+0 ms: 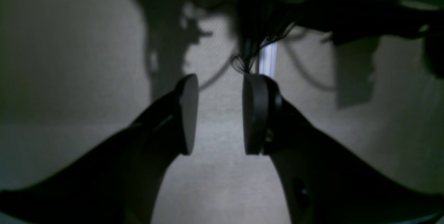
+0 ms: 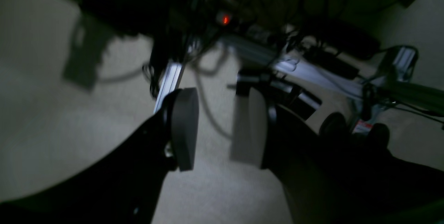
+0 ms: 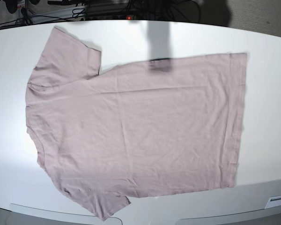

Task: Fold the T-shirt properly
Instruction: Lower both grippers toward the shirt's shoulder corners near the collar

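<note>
T-shirt (image 3: 136,126) lies flat, spread open on the white bench (image 3: 267,117), unfolded; neck end toward the base view's left, hem toward its right, one sleeve at top left, the other at bottom left near the bench's front edge. Fabric mostly smooth, light wrinkles. Neither of my arms shows in base view. My left end effector (image 1: 220,114) has its pads apart with a clear gap, nothing between them, pale floor below, dark cables (image 1: 256,43) and a pale metal rail (image 1: 269,59) behind. My right end effector (image 2: 222,132) likewise stands apart and empty, over pale floor, with a metal frame (image 2: 298,69), tangled cables and a small red light (image 2: 225,19) beyond. Both wrist views dim and blurred, no shirt in them
</note>
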Tool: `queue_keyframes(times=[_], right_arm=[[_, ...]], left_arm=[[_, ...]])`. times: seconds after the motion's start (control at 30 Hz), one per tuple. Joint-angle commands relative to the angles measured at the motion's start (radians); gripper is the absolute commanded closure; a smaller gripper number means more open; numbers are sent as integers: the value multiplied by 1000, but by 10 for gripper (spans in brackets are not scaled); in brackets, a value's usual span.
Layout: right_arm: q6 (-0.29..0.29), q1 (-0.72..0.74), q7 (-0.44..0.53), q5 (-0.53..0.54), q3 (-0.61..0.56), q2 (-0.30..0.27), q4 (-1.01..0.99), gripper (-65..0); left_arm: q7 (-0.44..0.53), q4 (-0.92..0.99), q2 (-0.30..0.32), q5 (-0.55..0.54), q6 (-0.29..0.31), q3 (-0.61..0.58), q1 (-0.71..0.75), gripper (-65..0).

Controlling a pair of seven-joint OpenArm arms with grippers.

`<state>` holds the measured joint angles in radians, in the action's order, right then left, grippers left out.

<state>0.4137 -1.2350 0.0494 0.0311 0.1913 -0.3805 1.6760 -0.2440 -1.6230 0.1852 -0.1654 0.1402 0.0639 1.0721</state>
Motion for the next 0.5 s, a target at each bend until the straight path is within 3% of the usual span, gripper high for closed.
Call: queue_keyframes(times=[0.0,0.2,0.47], right_arm=[[2,-35,2,14,24,-4,22,-255],[7,-62,-3,112,145,-5,89,-255],[77,-58,-2,134,227,-5,253,-255]], left_arm=[[-6,-65,4,0,4,1,53,-215],[-33,-377,4,72,-68,1,205,-215],[-55,-520,4,124,-77,1,166,-215]])
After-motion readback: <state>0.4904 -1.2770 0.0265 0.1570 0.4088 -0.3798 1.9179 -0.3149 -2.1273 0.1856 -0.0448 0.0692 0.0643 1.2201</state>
